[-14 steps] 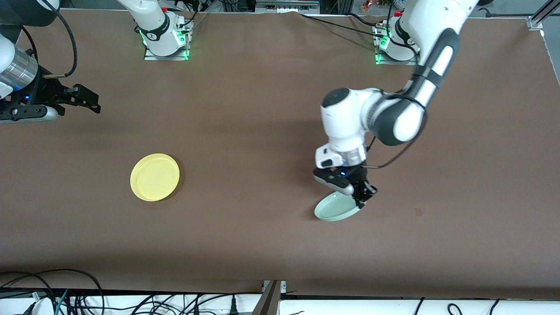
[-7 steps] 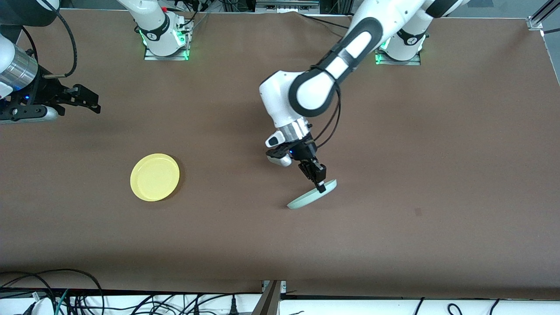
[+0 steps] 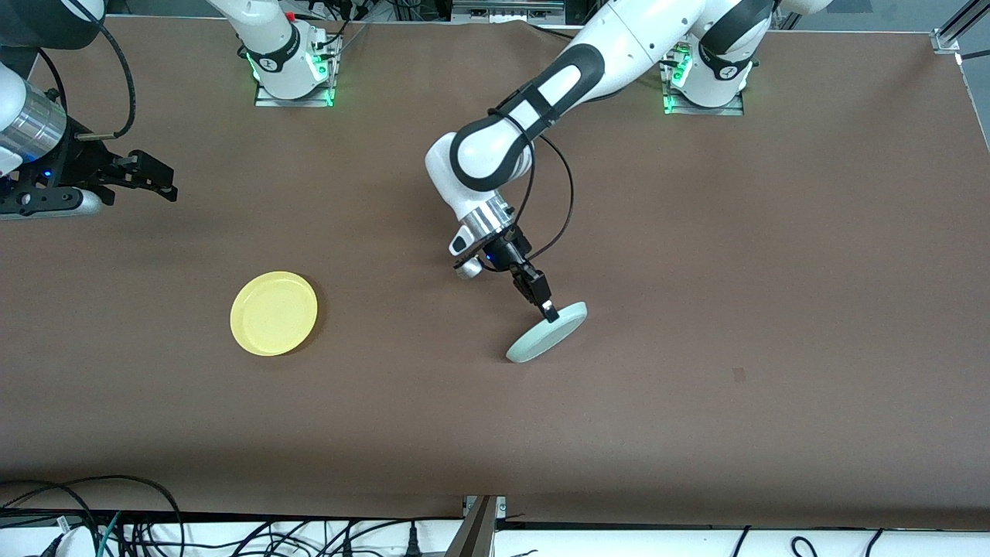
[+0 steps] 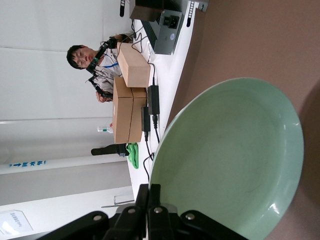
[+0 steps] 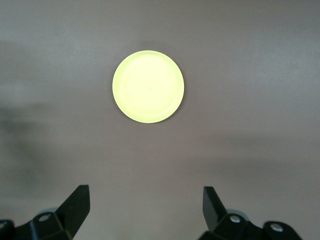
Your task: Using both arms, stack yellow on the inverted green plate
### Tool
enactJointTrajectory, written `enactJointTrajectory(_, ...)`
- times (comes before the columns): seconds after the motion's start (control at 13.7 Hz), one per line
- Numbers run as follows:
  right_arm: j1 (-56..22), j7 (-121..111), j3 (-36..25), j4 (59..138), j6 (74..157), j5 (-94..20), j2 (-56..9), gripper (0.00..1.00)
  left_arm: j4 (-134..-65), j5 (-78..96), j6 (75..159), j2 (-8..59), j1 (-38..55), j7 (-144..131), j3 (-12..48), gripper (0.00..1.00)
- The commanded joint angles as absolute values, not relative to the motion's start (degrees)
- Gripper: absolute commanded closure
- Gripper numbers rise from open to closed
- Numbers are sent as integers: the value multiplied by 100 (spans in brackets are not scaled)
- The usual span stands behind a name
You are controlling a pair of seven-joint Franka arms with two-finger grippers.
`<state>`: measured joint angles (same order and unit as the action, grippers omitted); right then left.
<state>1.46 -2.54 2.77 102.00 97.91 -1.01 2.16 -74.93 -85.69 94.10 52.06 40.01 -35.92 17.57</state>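
The pale green plate point(image 3: 547, 331) is tilted steeply over the middle of the table, its underside turned toward the front camera and its lower edge at or near the table. My left gripper point(image 3: 548, 311) is shut on its upper rim. In the left wrist view the plate's inner face point(image 4: 235, 160) fills much of the right half, with the rim pinched in my left gripper point(image 4: 154, 192). The yellow plate point(image 3: 274, 312) lies flat, rim up, toward the right arm's end; it also shows in the right wrist view point(image 5: 148, 86). My right gripper point(image 3: 158, 179) is open and empty, high above the table's end, waiting.
The brown table point(image 3: 773, 309) carries only the two plates. Both arm bases stand at the table's edge farthest from the front camera. Cables lie off the edge nearest the front camera. A small dark mark point(image 3: 739, 375) is on the table toward the left arm's end.
My left gripper has carried the green plate toward the table's middle and turned it from nearly flat, rim up, to steeply tilted with its underside showing. The right arm and yellow plate have not moved.
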Motion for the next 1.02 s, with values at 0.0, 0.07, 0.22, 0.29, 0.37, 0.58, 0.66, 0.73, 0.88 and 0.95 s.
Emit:
enactJointTrajectory(0.0,185,-220,290,10063,9686,-167,158,0,-7233,-8587,9360,5502,4139,-3945,1871,100)
enactJointTrajectory(0.07,185,-211,290,10063,9686,-167,158,0,-7216,-8552,9378,5563,4131,-4016,2055,100)
enactJointTrajectory(0.22,185,-211,290,10063,9677,-167,158,0,-7189,-8263,9448,5590,4113,-4156,2302,100)
enactJointTrajectory(0.29,185,-211,290,10063,9677,-167,158,0,-7189,-8123,9483,5590,4113,-4279,2390,100)
enactJointTrajectory(0.37,185,-211,290,10063,9677,-167,158,0,-7189,-8043,9527,5590,4105,-4454,2469,100)
enactJointTrajectory(0.58,202,-211,273,10063,9686,-167,149,0,-7094,-7368,9825,5599,4104,-4982,2645,100)
enactJointTrajectory(0.66,220,-211,246,10116,9686,-167,141,0,-7032,-7104,9939,5616,4104,-5131,2672,100)
enactJointTrajectory(0.73,246,-237,150,10116,9686,-158,36,0,-7031,-6841,10123,5608,4104,-5333,2681,99)
enactJointTrajectory(0.88,255,-220,18,10107,9729,-158,-140,0,-7031,-6400,10519,5607,4096,-5781,2681,93)
enactJointTrajectory(0.95,264,-211,-9,10116,9773,-158,-315,0,-6996,-6259,10625,5607,4087,-5922,2681,86)
